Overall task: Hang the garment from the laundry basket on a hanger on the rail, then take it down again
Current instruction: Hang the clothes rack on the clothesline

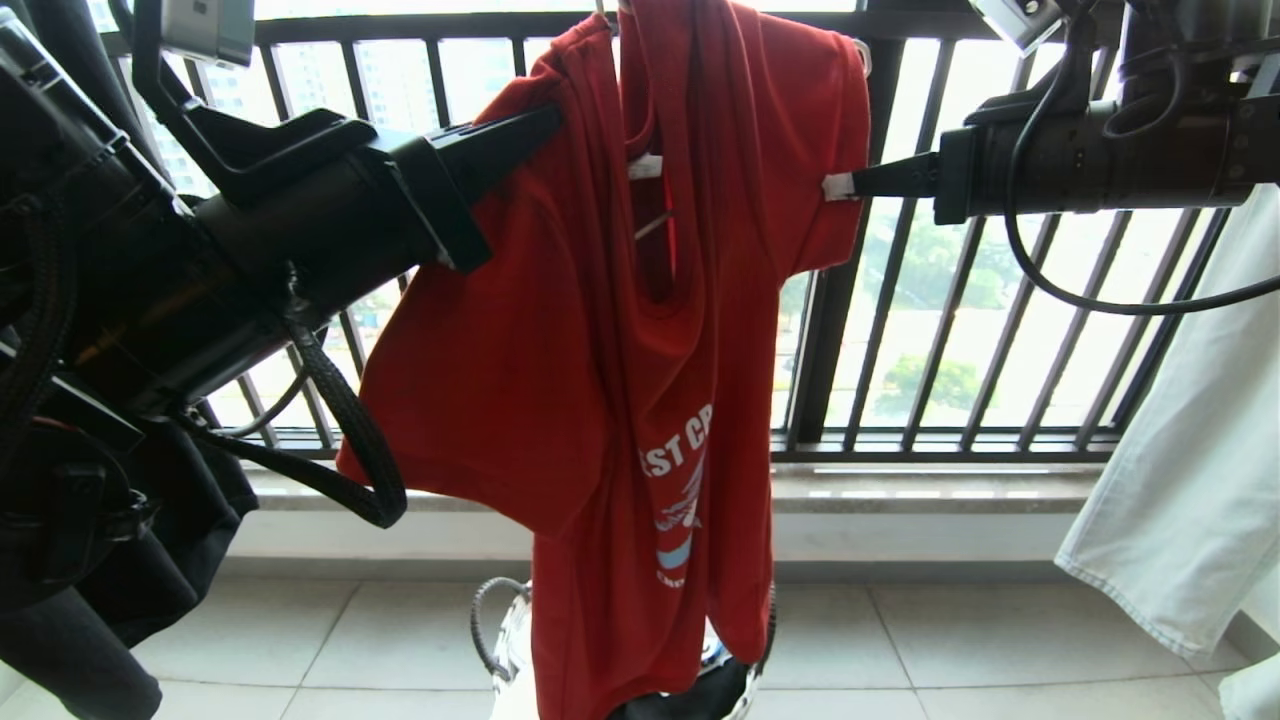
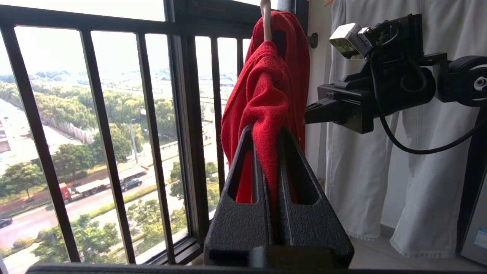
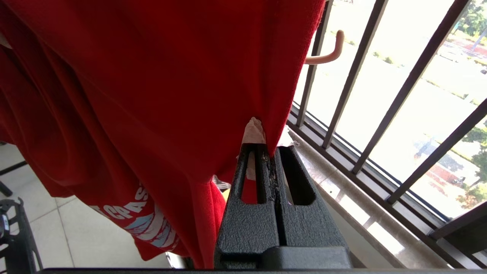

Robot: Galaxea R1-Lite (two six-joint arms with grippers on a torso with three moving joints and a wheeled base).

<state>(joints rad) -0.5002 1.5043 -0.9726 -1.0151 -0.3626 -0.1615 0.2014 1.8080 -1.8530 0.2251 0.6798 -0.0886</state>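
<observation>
The red garment (image 1: 560, 350) hangs in front of the black railing, its white lettering low on the chest. It is draped over the off-white hanger, whose hook (image 2: 266, 21) rises above the cloth and whose curved end (image 3: 328, 56) sticks out past the fabric. My left gripper (image 1: 552, 118) is shut on a bunch of the garment (image 2: 266, 87) at one shoulder. At the opposite sleeve, my right gripper (image 1: 838, 186) is shut on the edge of the garment (image 3: 152, 95). Directly below the shirt stands the laundry basket (image 1: 483, 625). The rail is out of view.
The black railing (image 1: 900, 300) of vertical bars runs right behind the shirt, above a stone sill. A white garment (image 1: 1180, 450) hangs at the right, and a dark one (image 1: 90, 620) at the lower left. The floor is pale tile.
</observation>
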